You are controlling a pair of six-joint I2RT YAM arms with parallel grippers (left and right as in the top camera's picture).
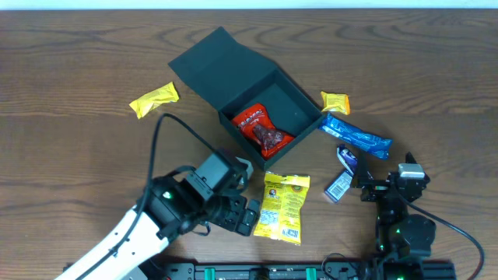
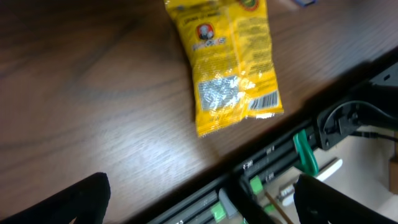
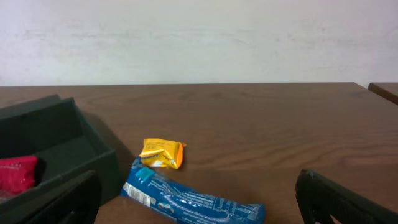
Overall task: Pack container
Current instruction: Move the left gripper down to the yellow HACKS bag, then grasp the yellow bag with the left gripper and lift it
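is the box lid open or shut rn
Open. The container's flap lid lies folded back to the upper left in the overhead view, and a red packet shows inside.

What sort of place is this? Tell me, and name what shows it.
Most likely a robotics lab bench, not a home: a left arm and right arm at a metal rail along a wood-grain table, a bare white wall, and snack packets laid around the container.

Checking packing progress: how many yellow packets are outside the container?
3: small yellow packet left of the container; orange-yellow packet off its right corner; large yellow bag in front. None seems hidden.
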